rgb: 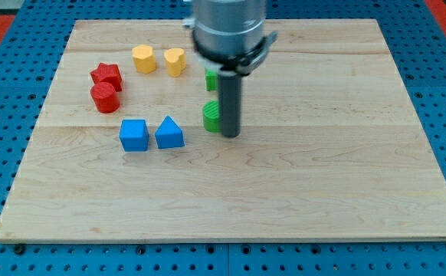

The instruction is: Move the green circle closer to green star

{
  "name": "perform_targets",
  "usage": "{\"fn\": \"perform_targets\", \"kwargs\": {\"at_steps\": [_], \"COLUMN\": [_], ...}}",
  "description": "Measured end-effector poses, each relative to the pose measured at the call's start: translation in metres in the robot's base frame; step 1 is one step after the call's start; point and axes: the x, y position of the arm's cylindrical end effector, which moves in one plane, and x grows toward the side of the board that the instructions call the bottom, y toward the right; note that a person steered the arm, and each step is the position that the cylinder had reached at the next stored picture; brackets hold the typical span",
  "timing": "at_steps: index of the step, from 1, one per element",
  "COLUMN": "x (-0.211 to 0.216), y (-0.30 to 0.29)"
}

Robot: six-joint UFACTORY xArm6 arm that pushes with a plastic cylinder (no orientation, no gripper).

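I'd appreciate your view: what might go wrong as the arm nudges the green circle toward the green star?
1. My tip sits at the green circle's right side, so a push may slide it left, not up to the green star.
2. The rod hides much of both green blocks, so contact is hard to judge.
3. A leftward slip could hit the blue triangle.

Green circle: low ribbed cylinder, flat on the wooden board, slightly left of board centre and nearer the top edge than the bottom. Right side hidden behind the dark rod.

Green star: directly above the circle, toward the top edge, close but apart. Only a left sliver visible; shape not discernible.
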Motion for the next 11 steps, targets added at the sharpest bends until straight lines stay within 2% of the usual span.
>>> {"fn": "perform_targets", "kwargs": {"at_steps": [1, 2, 3, 4, 5, 6, 7, 8, 9, 11], "x": [-0.031, 0.024, 0.065, 0.042, 0.001, -0.016, -0.005, -0.005, -0.019, -0.036], "y": [0.011, 0.033, 0.017, -0.023, -0.022, -0.020, -0.005, -0.069, -0.089, -0.013]}}
